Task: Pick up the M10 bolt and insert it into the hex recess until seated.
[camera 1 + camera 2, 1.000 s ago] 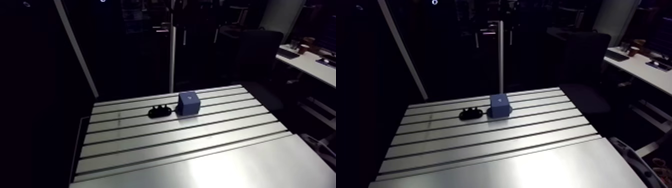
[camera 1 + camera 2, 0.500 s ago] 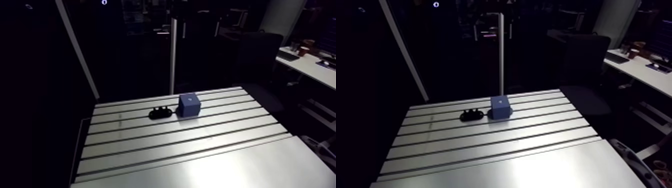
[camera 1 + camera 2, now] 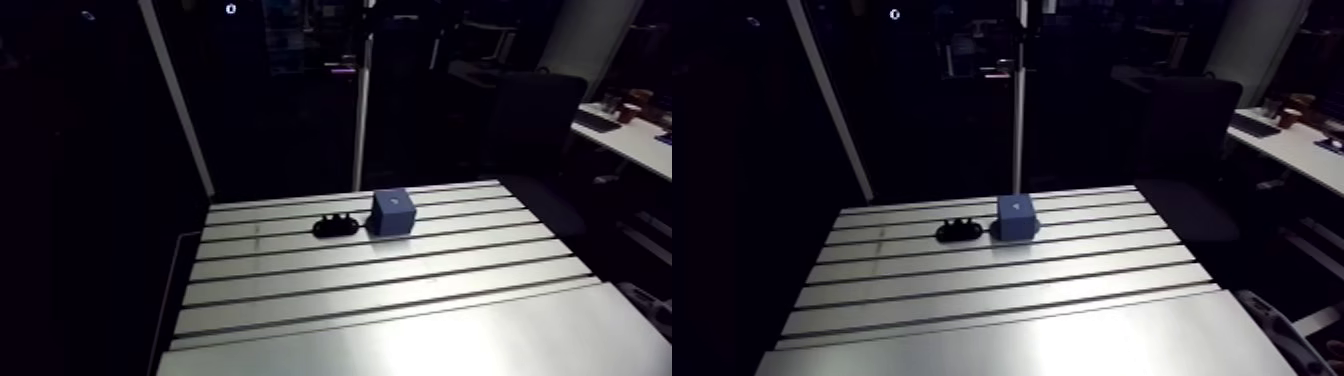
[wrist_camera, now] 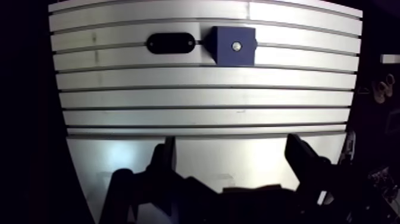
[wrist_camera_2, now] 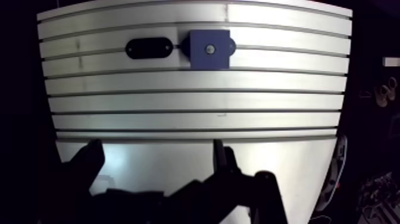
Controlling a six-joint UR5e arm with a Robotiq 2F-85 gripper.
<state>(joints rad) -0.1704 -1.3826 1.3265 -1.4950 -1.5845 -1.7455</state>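
Nothing on the table has shifted since just before. Only my arm camera has swung, so the whole scene sits a little differently in the arm view, while the blue block (image 4: 227, 55) and its dark neighbour lie as they did.

The table (image 4: 202, 95) is pale brushed aluminium, cut by long parallel slots, with a smooth unslotted sheet on my side of the block. The block is a matte, dark blue cube with crisp edges, standing square on the ribbed part. At the centre of its top face is a small round spot (image 4: 236, 46) that glints like bare metal. I cannot tell whether it is the bolt's head already in the block or the recess itself. I can make out no other bolt.

Just beside the block, nearly touching one of its sides, lies a black oblong piece (image 4: 171, 43) with rounded ends. From above it looks flat and dull. In the arm view it shows rounded lumps along its top.

My pincer (image 4: 233, 161) is released: its two dark, blunt fingers (image 4: 163, 158) stand wide apart with only bare metal sheet between them. It hangs well apart from the block, over the smooth part of the table, several slots short of it.
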